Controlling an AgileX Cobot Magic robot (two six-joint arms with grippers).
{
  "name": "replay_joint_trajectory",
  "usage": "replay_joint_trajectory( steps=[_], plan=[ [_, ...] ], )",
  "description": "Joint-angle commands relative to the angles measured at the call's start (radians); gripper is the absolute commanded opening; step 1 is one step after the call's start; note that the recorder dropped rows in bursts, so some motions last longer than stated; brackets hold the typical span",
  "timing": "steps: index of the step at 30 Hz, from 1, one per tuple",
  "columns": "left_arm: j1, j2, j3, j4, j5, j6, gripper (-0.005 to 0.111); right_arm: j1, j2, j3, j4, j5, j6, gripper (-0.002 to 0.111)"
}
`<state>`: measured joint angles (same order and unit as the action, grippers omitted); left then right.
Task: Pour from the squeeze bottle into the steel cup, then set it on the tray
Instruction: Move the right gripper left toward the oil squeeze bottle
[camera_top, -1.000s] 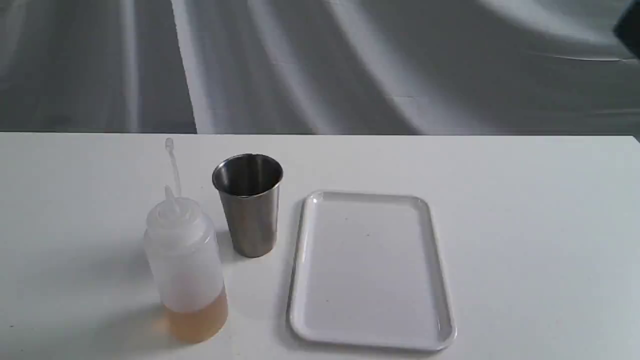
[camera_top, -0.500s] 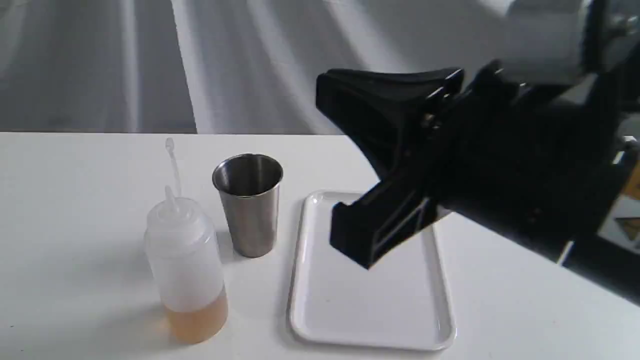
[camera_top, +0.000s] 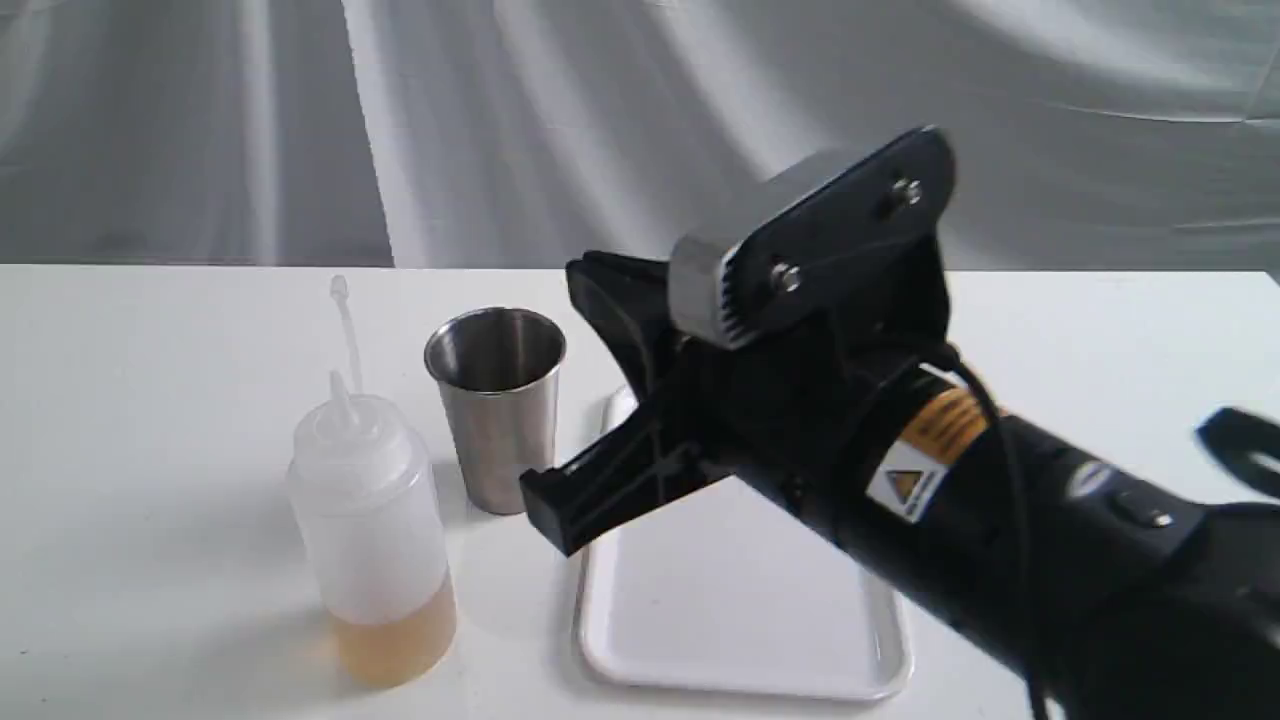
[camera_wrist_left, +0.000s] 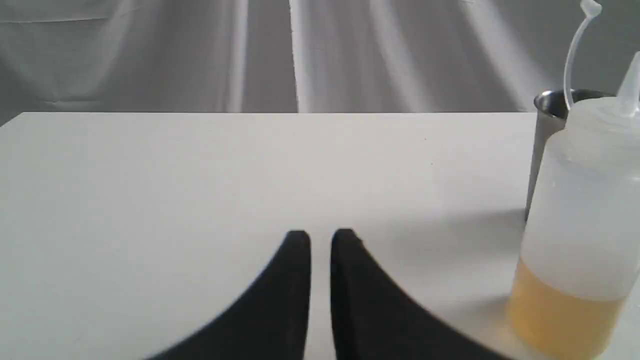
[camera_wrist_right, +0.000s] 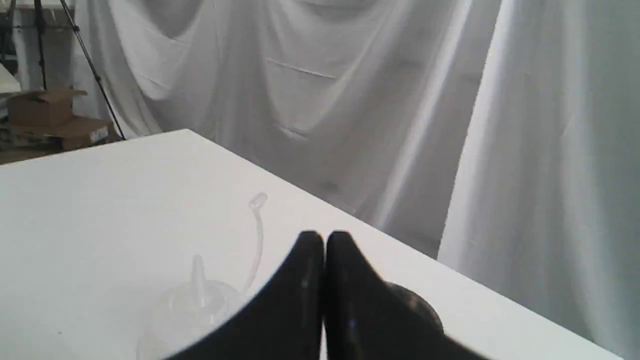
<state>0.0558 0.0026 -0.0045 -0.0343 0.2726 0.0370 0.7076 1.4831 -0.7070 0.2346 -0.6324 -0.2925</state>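
The squeeze bottle stands upright at the front left with amber liquid in its base and its cap strap sticking up. Just behind and to its right stands the steel cup, upright. The white tray lies right of the cup, partly covered by my right arm. My right gripper hovers above the tray's left edge, close to the cup, touching nothing. Its fingers are shut and hold nothing. My left gripper is shut with a thin slit, well above bare table, apart from the bottle and cup.
The white table ends at a straight far edge against grey draped cloth. Cardboard boxes and a tripod stand off the table's far side in the right wrist view.
My right arm swung in from the right, first high over the tray, and now sits lower and further left beside the cup. Bottle, cup and tray have not moved.
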Motion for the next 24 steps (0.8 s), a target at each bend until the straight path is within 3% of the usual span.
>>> replay_joint_trajectory(
  steps=[1,18,21,24],
  plan=[
    [-0.002,-0.003,0.004,0.000,-0.007,-0.001,0.008,0.001,0.101,-0.005,-0.019,-0.126,-0.014,0.000],
    [-0.002,-0.003,0.004,0.000,-0.007,-0.003,0.008,0.001,0.408,-0.005,-0.071,-0.374,0.046,0.001],
    [-0.002,-0.003,0.004,0.000,-0.007,-0.003,0.008,0.001,0.429,-0.005,-0.075,-0.388,0.043,0.013],
    [-0.002,-0.003,0.004,0.000,-0.007,-0.001,0.008,0.001,0.441,-0.005,-0.079,-0.405,0.028,0.043]
  ],
)
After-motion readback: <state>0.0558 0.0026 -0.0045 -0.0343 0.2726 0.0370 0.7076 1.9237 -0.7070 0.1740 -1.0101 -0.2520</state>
